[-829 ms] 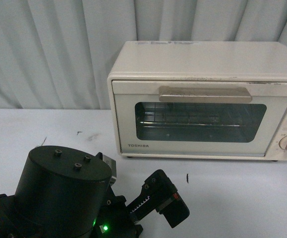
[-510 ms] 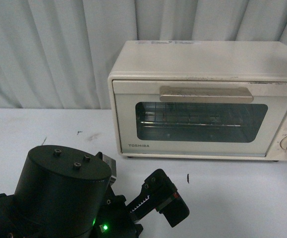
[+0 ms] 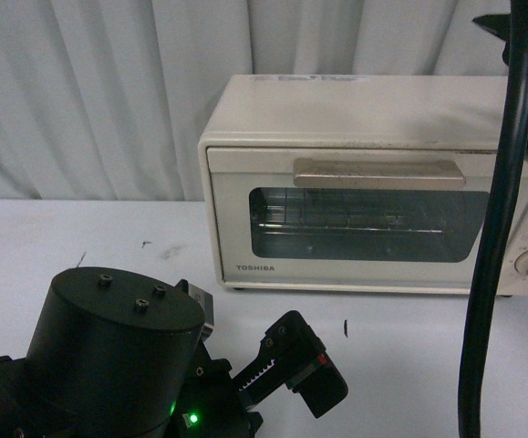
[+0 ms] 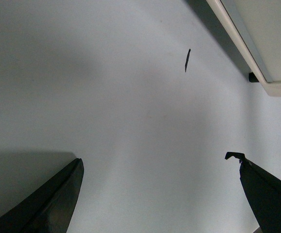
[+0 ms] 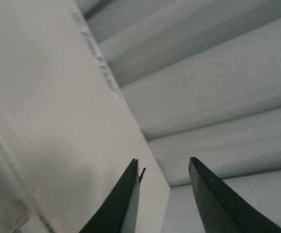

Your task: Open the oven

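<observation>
As the oven [image 3: 373, 182] door is shut, right tool [image 5: 164, 161] hangs partly closed over its top, likely staging for handle [image 3: 378, 172] | left tool [image 4: 155, 159] released, parked above bench [image 3: 63, 237].

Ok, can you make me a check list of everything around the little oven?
Surface: white table, a few small dark marks.
Job's things: oven, door shut, handle untouched.
Clutter: nothing seen.
Grippers: left gripper open, low over the table; right gripper partly closed, up by the oven's top.
Cables: dark cable hanging across the oven's right side in the front view.
Surroundings: pale curtain behind.
</observation>
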`<action>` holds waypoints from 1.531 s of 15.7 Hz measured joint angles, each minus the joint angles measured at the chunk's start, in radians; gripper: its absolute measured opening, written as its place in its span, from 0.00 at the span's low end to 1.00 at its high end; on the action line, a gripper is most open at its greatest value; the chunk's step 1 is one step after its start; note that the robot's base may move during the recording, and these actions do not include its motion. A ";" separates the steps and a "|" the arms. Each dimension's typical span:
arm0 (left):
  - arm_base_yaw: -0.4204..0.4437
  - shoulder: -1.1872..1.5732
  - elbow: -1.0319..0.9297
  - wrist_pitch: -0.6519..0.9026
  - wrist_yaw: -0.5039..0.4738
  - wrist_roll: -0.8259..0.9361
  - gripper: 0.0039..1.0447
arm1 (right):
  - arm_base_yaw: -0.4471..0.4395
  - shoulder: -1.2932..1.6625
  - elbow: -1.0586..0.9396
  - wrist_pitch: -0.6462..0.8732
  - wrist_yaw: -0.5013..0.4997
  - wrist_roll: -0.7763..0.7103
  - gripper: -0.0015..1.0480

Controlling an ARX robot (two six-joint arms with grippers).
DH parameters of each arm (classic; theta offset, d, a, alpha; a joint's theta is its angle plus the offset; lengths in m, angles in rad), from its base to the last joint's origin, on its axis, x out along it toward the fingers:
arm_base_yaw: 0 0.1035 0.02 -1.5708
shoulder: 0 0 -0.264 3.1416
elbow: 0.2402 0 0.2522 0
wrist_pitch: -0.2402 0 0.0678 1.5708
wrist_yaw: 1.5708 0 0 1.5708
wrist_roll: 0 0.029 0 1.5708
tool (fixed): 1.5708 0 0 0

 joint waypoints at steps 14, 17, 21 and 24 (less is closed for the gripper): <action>0.000 0.000 0.000 0.000 0.000 0.000 0.94 | 0.024 0.133 -0.018 -0.186 -0.167 -0.140 0.02; 0.000 0.000 0.000 0.000 0.000 0.000 0.94 | -0.006 0.153 0.013 -0.201 -0.171 -0.136 0.02; 0.000 0.000 0.000 0.000 0.000 0.000 0.94 | -0.016 0.150 0.029 -0.255 -0.172 -0.106 0.02; 0.000 0.000 0.000 0.000 0.000 0.000 0.94 | -0.025 0.121 0.041 -0.363 -0.214 -0.032 0.02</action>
